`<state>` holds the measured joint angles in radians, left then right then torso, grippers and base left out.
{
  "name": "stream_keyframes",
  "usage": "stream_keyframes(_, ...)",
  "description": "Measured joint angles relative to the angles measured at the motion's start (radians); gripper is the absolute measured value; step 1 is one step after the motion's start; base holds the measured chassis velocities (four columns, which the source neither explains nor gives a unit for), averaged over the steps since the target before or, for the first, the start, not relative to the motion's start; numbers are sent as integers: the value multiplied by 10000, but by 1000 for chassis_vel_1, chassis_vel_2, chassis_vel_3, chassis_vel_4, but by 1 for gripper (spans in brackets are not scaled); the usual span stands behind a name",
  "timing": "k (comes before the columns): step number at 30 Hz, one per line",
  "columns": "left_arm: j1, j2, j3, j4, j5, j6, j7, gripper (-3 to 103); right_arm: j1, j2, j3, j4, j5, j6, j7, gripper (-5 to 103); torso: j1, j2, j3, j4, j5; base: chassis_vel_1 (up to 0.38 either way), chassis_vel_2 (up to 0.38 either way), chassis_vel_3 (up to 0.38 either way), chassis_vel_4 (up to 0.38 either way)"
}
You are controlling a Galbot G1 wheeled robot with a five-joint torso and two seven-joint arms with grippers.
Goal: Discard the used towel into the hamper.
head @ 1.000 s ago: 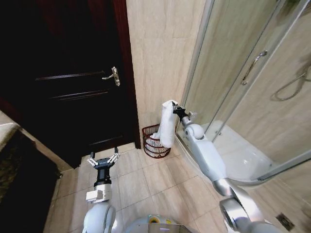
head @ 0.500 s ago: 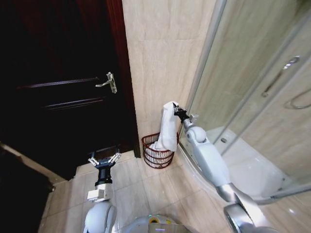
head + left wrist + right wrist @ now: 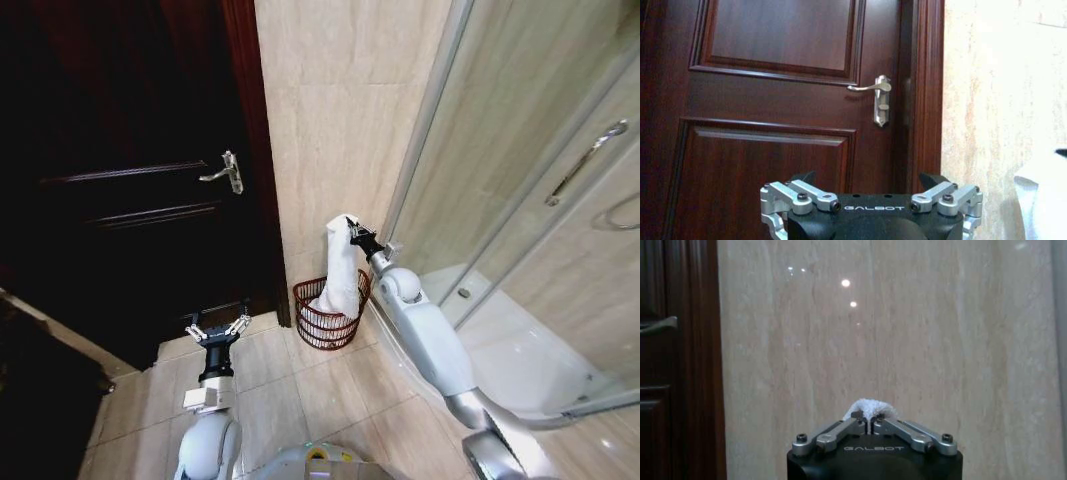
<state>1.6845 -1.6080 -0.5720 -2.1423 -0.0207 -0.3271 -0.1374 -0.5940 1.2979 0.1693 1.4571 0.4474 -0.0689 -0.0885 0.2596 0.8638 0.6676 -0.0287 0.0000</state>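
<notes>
A white towel [image 3: 340,268] hangs straight down from my right gripper [image 3: 351,232], which is shut on its top end; a tuft of the towel [image 3: 869,408] pokes out above the closed fingers in the right wrist view. The towel's lower end reaches into the hamper [image 3: 322,325], a reddish-brown wire basket on the floor against the beige wall. My left gripper [image 3: 217,329] is held low above the floor tiles in front of the dark door, open and holding nothing. An edge of the towel [image 3: 1043,200] shows in the left wrist view.
A dark wooden door [image 3: 130,200] with a metal lever handle [image 3: 226,172] stands left of the hamper. A beige tiled wall [image 3: 340,120] is behind it. A glass shower enclosure [image 3: 540,200] with a white tray [image 3: 510,360] fills the right.
The camera has shifted, so the whole scene has moved. My right gripper has shifted the towel slightly sideways over the hamper, and its lower end still hangs inside. The left arm keeps its pose.
</notes>
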Motion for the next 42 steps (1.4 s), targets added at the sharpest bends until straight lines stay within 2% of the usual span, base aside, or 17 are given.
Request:
stream_keyframes(9, -124, 0, -4, 251, 319, -259, -223, 100, 229, 12, 86, -162, 76, 22, 200, 1, 4, 5, 2, 3, 2, 35, 40, 44, 31)
stream_keyframes(11, -97, 0, 19, 251, 351, -278, -225, 100, 467, 57, 127, -340, 76, 28, 410, 1, 3, 7, 2, -4, -1, 0, 0, 0, 0)
stream_keyframes(16, -52, 0, 51, 234, 437, -390, -243, 100, 1215, 135, 130, -905, 157, 145, 704, 1, 5, 8, 3, -1, -1, 0, 0, 0, 0)
stream_keyframes(27, 110, 0, 23, 31, 481, -377, -237, 100, 914, 319, 80, -950, 87, 125, 652, 1, -7, -12, -10, 2, 0, 0, 0, 0, 0)
stream_keyframes(42, 152, 0, 42, -69, 592, -374, -236, 100, 773, 253, 157, -1174, 16, 209, 565, 1, -312, -687, -374, 2, 0, 0, 0, 0, 0)
